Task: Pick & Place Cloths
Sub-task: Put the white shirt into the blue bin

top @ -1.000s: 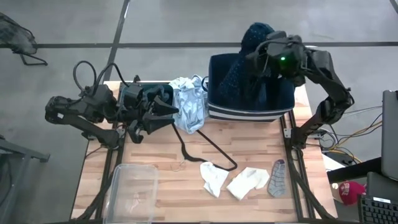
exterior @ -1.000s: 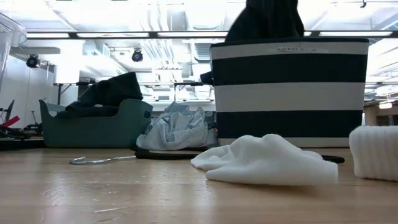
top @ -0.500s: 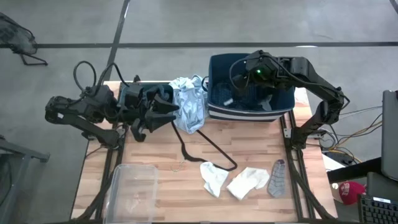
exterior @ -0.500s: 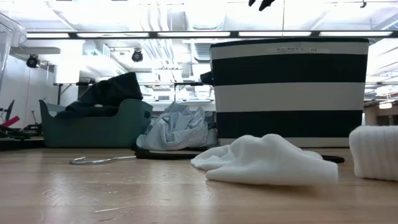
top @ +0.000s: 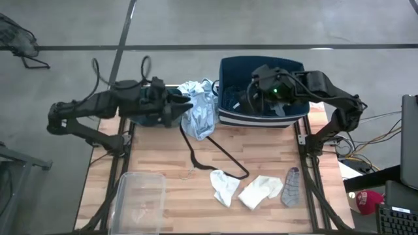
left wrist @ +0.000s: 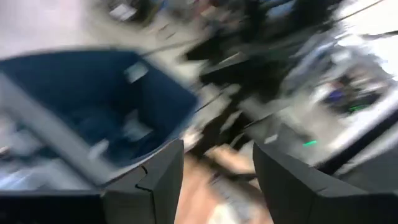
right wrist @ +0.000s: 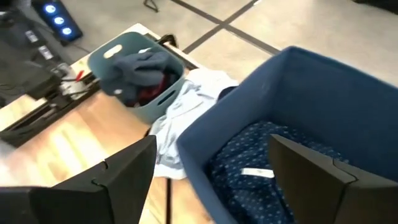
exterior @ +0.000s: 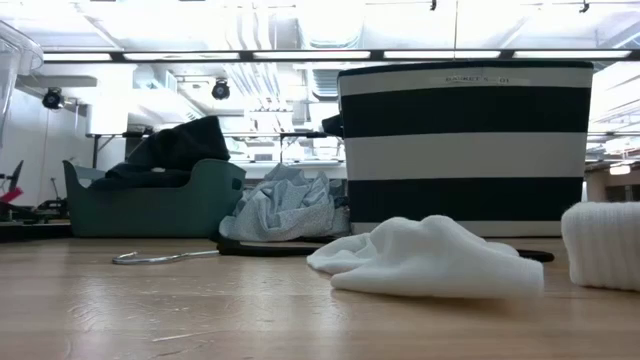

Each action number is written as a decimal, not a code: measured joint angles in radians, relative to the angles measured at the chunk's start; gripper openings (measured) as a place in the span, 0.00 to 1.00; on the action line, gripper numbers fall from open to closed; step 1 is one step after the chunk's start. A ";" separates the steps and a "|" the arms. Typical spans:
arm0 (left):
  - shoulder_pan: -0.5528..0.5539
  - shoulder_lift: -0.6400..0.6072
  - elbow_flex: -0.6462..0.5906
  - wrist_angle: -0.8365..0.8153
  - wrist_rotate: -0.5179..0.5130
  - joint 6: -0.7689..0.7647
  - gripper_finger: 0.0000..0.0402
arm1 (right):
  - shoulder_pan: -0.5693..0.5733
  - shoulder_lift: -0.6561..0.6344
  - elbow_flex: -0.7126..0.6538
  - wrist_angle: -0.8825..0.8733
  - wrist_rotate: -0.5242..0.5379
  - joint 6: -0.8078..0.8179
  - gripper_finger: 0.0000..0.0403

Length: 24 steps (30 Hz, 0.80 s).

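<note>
**Now: navy dotted piece lying in striped bin, both pincers empty**

We're seeing the right pincer (top: 251, 98) hanging over the navy bin (top: 225, 98) at the desk's (top: 163, 156) far edge, fingers (right wrist: 118, 180) spread wide apart w/ nothing between them. Navy dotted cloth (right wrist: 273, 165) is lying inside that bin, a white tag showing on it.

Left pincer (top: 186, 104) is reaching across the far-left part of the desk, tips near the pale blue cloth (top: 199, 111); its fingers (left wrist: 155, 180) are apart too, gripping nothing. Left wrist view is too smeared for more.

Pale blue cloth is sitting crumpled betw. the teal bin (right wrist: 124, 62) and the navy bin, touching the latter's side. Teal bin is holding dark cloth (right wrist: 140, 65) w/ a bit of red.

Thin black hanger (top: 215, 153) is running from under the pale blue piece toward desk centre. Near the front edge: two white socks (top: 225, 186) (top: 261, 189) and a grey sock (top: 292, 186), side by side. Clear plastic tub (top: 137, 199) is sitting at front left.
</note>
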 joint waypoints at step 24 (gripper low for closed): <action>0.250 0.450 0.000 -0.388 0.135 0.171 0.49 | 0.059 0.003 -0.002 -0.001 0.037 0.106 0.73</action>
